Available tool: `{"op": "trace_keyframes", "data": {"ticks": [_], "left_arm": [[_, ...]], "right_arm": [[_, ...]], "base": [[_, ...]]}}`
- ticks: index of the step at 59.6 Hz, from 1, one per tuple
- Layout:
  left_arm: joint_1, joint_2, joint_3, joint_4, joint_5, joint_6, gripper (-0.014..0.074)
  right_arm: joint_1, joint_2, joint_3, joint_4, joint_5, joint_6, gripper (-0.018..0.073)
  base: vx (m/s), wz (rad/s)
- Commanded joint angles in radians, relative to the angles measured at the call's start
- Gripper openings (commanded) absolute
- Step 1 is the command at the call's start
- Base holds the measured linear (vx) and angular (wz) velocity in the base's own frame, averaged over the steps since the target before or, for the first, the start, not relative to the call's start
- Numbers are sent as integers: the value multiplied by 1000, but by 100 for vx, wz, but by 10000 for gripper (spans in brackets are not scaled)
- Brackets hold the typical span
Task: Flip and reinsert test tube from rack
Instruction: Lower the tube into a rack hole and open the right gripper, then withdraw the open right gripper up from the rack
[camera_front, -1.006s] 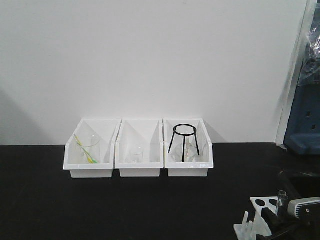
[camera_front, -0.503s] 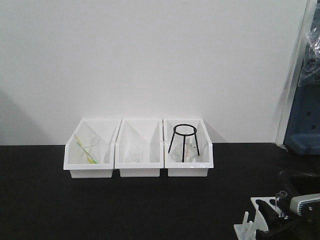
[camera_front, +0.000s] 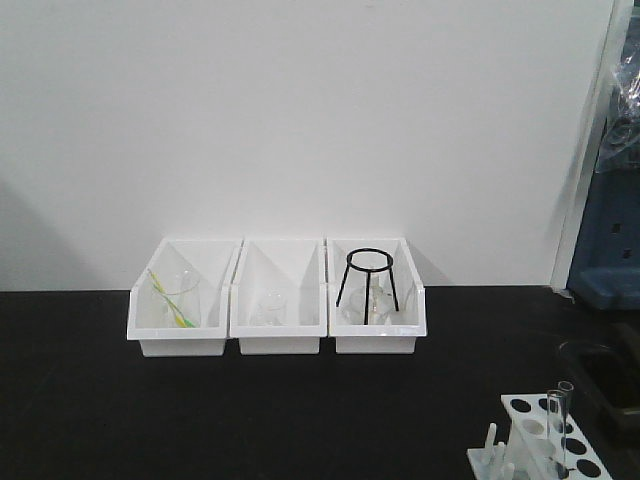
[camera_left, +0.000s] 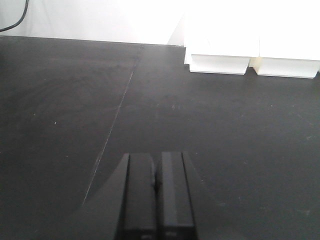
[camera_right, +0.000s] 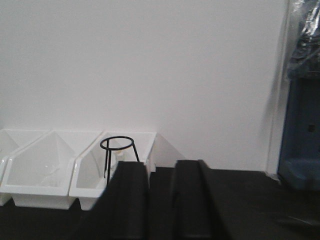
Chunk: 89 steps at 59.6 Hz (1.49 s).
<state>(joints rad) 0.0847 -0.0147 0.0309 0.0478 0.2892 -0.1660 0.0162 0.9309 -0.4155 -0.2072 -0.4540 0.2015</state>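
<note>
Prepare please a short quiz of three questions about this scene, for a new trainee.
1. True or false: the test tubes stand upright in the rack.
2. Which bin holds the black tripod stand? A) left B) middle C) right
3. Fill in: the left gripper has its fingers ____.

Key: 1 true; 2 C, counted in the front view; 3 shut, holding nothing.

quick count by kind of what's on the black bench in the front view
white open-fronted plastic bins: 3
black wire tripod stand: 1
small white plastic test-tube rack: 1
clear glass test tubes upright in the rack: 2
total: 7
</note>
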Motion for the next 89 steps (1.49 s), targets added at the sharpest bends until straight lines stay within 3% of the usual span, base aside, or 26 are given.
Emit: {"op": "trace_keyframes", "data": {"ticks": [1,6,14,30,58,74,78,89], "left_arm": [[-7,-11,1,-4,-87,0,-6],[-7,-11,1,-4,-87,0,-6],[-7,-11,1,-4,-87,0,-6],[-7,-11,1,-4,-87,0,-6],[-7,-11,1,-4,-87,0,-6],[-7,-11,1,-4,-87,0,-6],[-7,-11,1,-4,-87,0,-6],[-7,-11,1,-4,-87,0,-6]], "right_arm": [[-7,-174,-30,8,185,6,-15],[-6,-322,-24,8,428,5,-14],[-4,-532,44,8,549,-16,-10],[-5,-750,145,9,558,-25,-8],[-5,-765,159,6,553,-30,-8],[-4,-915,445,40,440,-34,-8],[-5,-958,446,38,503,-35,-8],[-5,-952,447,35,514,-38,-8]], "base": [[0,0],[0,0],[0,0],[0,0],[0,0],[0,0],[0,0],[0,0]]}}
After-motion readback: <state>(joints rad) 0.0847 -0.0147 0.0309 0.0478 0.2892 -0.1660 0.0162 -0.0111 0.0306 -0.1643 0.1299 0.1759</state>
